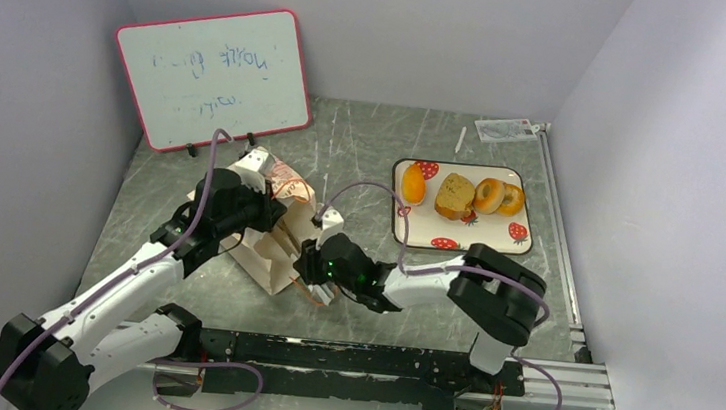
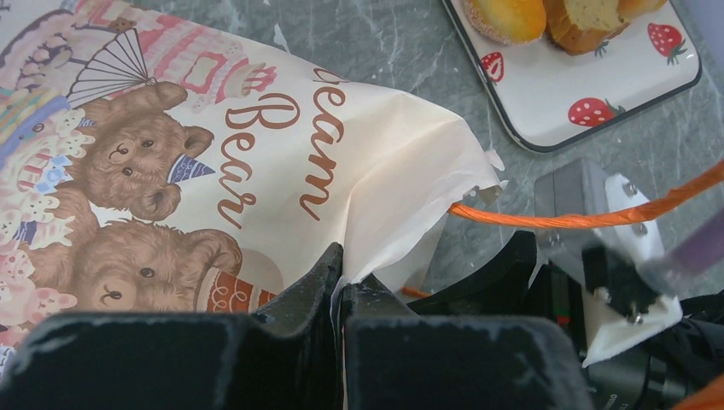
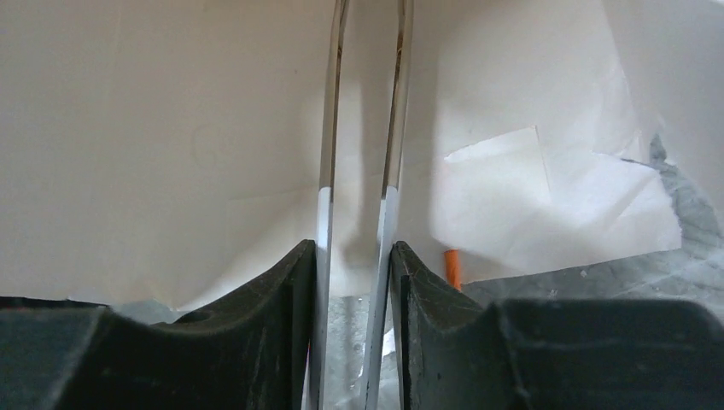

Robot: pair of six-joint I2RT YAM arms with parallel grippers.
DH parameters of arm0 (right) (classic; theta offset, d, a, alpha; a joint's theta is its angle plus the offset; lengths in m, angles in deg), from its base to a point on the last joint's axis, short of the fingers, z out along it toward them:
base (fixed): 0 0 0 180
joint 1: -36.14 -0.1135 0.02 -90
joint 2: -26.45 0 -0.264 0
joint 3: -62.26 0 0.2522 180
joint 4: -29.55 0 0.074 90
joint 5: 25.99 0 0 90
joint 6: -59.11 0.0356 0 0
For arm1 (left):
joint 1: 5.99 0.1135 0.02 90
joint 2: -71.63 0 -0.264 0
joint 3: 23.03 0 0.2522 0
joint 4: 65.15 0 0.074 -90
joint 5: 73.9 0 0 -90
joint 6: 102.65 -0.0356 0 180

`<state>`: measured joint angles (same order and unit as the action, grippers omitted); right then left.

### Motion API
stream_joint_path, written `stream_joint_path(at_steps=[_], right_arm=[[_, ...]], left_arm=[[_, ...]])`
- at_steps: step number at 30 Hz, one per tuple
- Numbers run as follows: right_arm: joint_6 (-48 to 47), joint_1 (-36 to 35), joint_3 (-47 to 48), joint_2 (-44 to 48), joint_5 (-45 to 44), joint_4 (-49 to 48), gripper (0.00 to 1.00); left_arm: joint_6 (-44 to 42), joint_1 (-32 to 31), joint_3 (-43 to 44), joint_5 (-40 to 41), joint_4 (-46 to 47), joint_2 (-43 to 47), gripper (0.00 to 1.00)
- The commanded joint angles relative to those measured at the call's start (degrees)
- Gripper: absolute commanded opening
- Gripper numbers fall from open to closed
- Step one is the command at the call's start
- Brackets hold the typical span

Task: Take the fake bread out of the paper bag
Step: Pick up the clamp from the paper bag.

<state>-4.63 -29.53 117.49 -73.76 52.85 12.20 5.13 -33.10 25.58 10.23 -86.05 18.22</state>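
Paper bag (image 2: 256, 154) edge sits pinched in the left pincer (image 2: 340, 282); the right pincer (image 3: 363, 171), narrowly parted, faces bag wall ahead, table (image 3: 674, 256) showing at its right.

The left arm stretches forward to the paper bag (image 1: 272, 252), its claw (image 2: 340, 278) pinched shut on the bag's edge. The right arm bends across to the bag's near end, its claw (image 3: 357, 256) low there, fingers parallel with a narrow gap between.
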Motion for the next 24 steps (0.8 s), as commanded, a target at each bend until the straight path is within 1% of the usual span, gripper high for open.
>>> stream_joint_path(at_steps=[1, 7, 12, 15, 18, 24], right_arm=[[7.94, 0.98, 2.64, 4.34, 4.09, 4.36, 0.35], [16.90, 2.82, 2.51, 8.05, 7.33, 6.35, 0.35], [25.35, 4.53, 2.64, 8.31, 9.56, 6.17, 0.34], [30.35, 5.16, 2.86, 7.92, 10.50, 5.57, 0.32], [35.38, 5.95, 2.69, 6.88, 12.27, 3.85, 0.32], [46.31, 8.01, -0.87, 6.27, 15.32, -3.92, 0.32]], left_arm=[[-0.29, -0.13, 0.39, -0.58, -0.14, 1.99, 0.07], [-0.32, -0.13, 0.30, -1.60, 0.10, 2.05, 0.07], [-0.65, -0.13, 0.77, -1.91, -0.59, 2.42, 0.07], [-0.77, -0.13, 0.71, -1.78, -0.63, 2.77, 0.07], [-0.60, -0.13, 0.13, -1.78, -0.18, 3.10, 0.07], [0.50, -0.13, -1.64, -1.51, 1.13, 3.87, 0.07]])
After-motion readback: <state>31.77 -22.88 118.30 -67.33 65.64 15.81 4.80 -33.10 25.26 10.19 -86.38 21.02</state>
